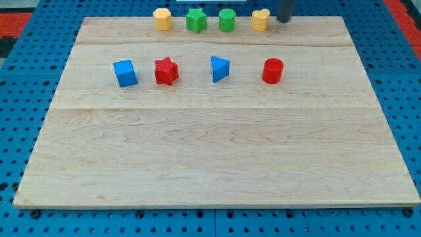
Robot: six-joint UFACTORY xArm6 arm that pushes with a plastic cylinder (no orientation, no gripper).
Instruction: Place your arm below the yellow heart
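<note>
One pincer was absent: my tip (284, 20) was a bare rod just right of the yellow heart (260, 20) at the bench's (210, 158) far edge. Route nearward around the heart's right, stopping short of the red cylinder (272, 70).

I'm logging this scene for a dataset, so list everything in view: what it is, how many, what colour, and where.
yellow hexagonal block: 1, yellow, top row, leftmost
green star: 1, green, top row, right of it
green cylinder: 1, green, top row, third
yellow heart: 1, yellow, top row, rightmost
blue cube: 1, blue, second row, leftmost
red star: 1, red, beside the cube
blue triangular block: 1, blue, second row, third
red cylinder: 1, red, second row, rightmost
wooden board: 1, pale wood, centre
pegboard: 1, blue, around the board
my tip: 1, dark, right of the heart
</note>
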